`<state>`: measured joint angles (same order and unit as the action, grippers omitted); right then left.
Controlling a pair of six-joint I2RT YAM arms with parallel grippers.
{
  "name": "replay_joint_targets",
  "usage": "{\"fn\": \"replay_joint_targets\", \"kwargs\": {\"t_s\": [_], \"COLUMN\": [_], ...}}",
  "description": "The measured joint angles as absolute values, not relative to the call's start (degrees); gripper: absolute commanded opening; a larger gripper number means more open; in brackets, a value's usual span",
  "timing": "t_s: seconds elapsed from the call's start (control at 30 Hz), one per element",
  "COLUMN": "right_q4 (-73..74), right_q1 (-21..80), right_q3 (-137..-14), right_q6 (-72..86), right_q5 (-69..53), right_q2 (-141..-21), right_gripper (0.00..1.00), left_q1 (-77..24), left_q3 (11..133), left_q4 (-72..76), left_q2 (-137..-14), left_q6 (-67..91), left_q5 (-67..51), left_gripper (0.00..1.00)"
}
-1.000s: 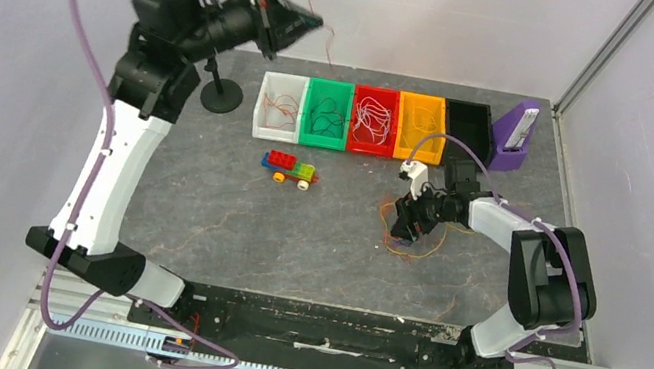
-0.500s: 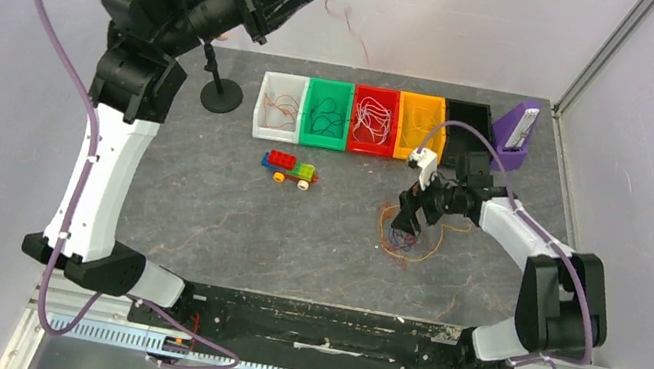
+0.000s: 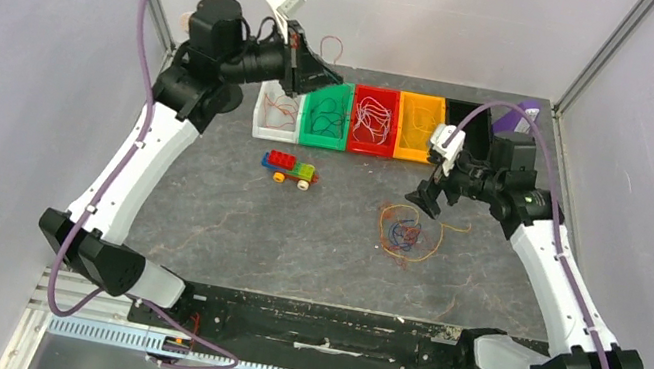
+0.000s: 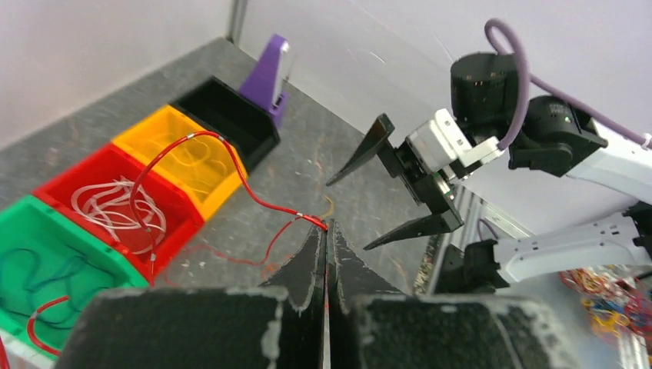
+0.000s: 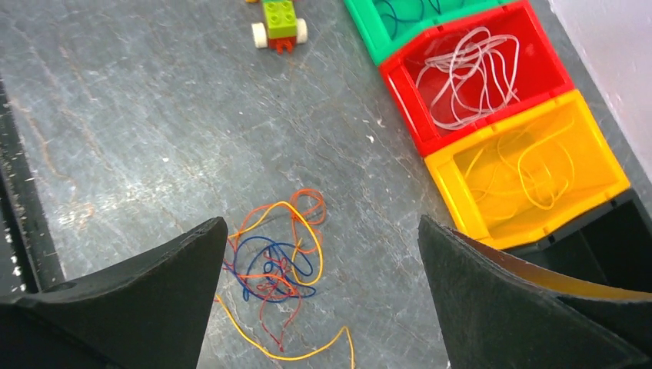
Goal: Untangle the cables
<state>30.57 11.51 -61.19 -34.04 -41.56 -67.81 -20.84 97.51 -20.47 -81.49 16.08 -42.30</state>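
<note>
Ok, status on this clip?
Left gripper shut on red cable, raised. Right gripper open, above the tangle. Nothing blocking.

The top camera is looking down from high above the 6 o'clock edge over the whole tabletop (image 3: 196,212). The left wrist camera, at 11 o'clock, is facing 4 o'clock toward the right fingers (image 4: 361,150). The right wrist camera is looking down closely at the cables (image 5: 273,261). All are sharing the red bin (image 3: 374,112).

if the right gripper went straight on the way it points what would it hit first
Probably the bare table near the toy car, well past the tangle of cables, though depth is unclear.
</note>
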Motion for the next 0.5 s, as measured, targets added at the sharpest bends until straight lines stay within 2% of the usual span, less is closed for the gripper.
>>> {"fn": "replay_joint_targets", "kwargs": {"t_s": [0.17, 0.4, 0.5], "right_q4": [28.42, 4.62, -4.43], "right_q1": [11.94, 17.12, 19.11], "right_q3": [-61.87, -59.2, -58.52], "right_q6": [-30.48, -13.04, -8.38], "right_q5": [-46.78, -47.94, -47.83], "right_q2": [-66.28, -65.65, -65.84], "right_gripper": [0.94, 0.85, 0.78], "left_q1": [-22.46, -22.63, -22.72], "left_q3": [94.0, 93.43, 92.97], "left_q4": [-18.06, -12.32, -9.93], "left_q2": [-81.49, -81.71, -81.97], "left_q6": [19.59, 26.52, 29.74], "left_q5": [-44.75, -47.92, -48.86], "left_gripper": [0.02, 0.02, 0.02]}}
